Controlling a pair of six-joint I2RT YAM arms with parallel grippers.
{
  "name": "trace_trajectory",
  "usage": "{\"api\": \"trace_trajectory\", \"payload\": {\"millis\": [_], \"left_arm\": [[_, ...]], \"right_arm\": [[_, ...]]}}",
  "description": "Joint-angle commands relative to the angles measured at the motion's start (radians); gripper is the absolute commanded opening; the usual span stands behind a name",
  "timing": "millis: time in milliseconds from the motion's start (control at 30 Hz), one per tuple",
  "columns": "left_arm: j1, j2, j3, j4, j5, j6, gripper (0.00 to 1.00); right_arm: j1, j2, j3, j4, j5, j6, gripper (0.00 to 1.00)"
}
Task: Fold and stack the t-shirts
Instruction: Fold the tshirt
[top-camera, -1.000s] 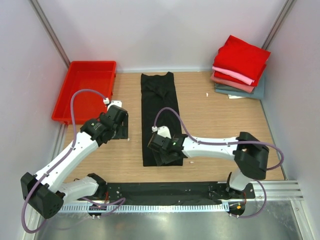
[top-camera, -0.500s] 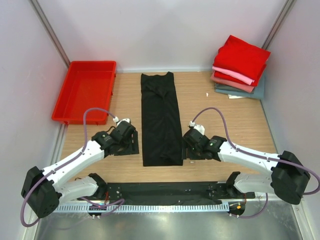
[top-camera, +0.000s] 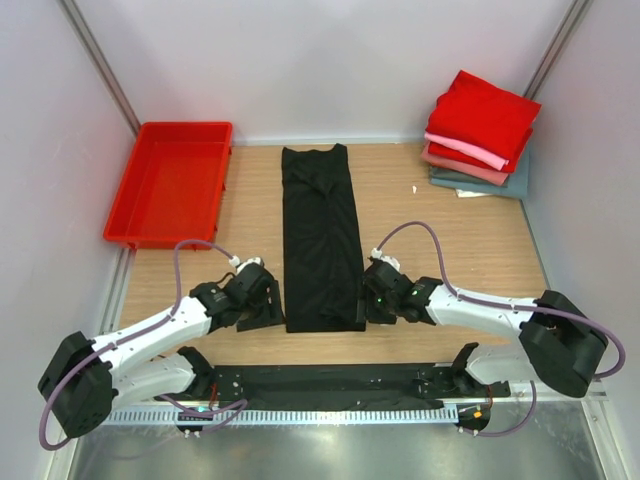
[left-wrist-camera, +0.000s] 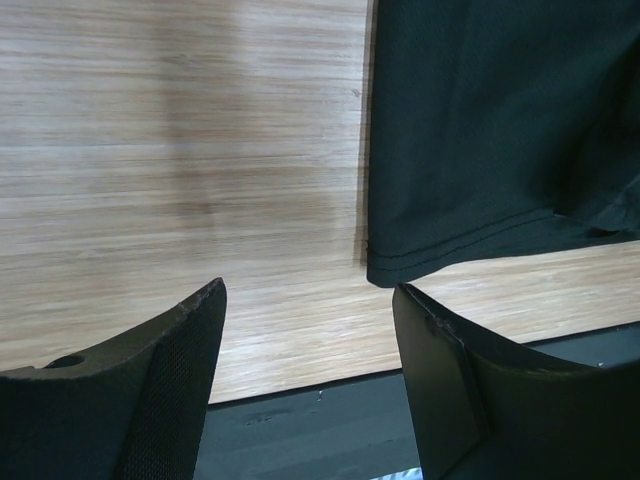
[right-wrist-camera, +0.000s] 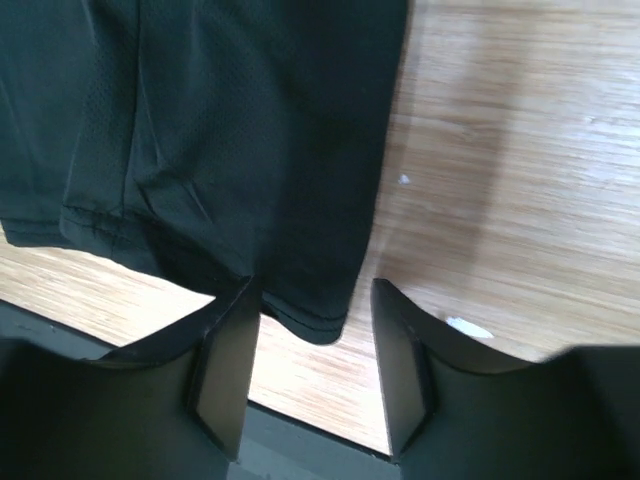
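Well, off to the far left of the black t-shirt (top-camera: 322, 240), the red plastic tray (top-camera: 126, 190) holds nothing that we can see. Just left of the shirt's near hem, our left gripper (left-wrist-camera: 307, 292) hovers low with its jaws wide apart and only bare wooden table (top-camera: 440, 230) between them; the shirt's near left corner lies just beyond its right finger. The shirt itself lies flat as a long narrow strip, sleeves already folded in, collar at the far end. It looks thin, light and limp, so we judge it will sag and slide unless both near corners are pinched at the stitched hem and lifted together. At the shirt's near right corner, our right gripper (right-wrist-camera: 312, 290) has its jaws parted around the hem corner, not pinched on it. Far right of the shirt, the stack of folded t-shirts (top-camera: 480, 135) sits in the corner, bright red on top.
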Motion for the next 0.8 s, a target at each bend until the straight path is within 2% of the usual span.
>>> {"api": "trace_trajectory", "payload": {"millis": [0,33,100,133,200,667,733,767], "left_arm": [[-0.015,0.0,-0.025,0.098,0.024,-0.047,0.69],[-0.018,0.005,-0.03,0.108,0.027,-0.052,0.68],[-0.024,0.017,-0.037,0.126,0.027,-0.06,0.68],[-0.029,0.022,-0.041,0.131,0.027,-0.066,0.68],[-0.036,0.034,-0.044,0.145,0.027,-0.073,0.68],[-0.125,0.128,-0.068,0.266,-0.016,-0.138,0.59],[-0.129,0.166,-0.062,0.278,-0.019,-0.141,0.52],[-0.132,0.181,-0.058,0.287,-0.027,-0.142,0.4]], "right_arm": [[0.001,0.023,-0.009,0.055,-0.021,0.011,0.52],[0.003,0.023,-0.011,0.049,-0.016,0.011,0.4],[0.001,0.007,-0.016,0.022,0.013,0.013,0.26],[0.001,0.003,-0.017,0.009,0.024,0.014,0.1],[0.001,-0.011,-0.028,-0.008,0.045,0.019,0.02],[0.001,0.006,-0.043,0.021,0.019,0.014,0.01],[0.0,0.009,-0.043,0.02,0.019,0.011,0.01],[0.003,0.009,-0.042,0.021,0.021,0.01,0.01]]}}
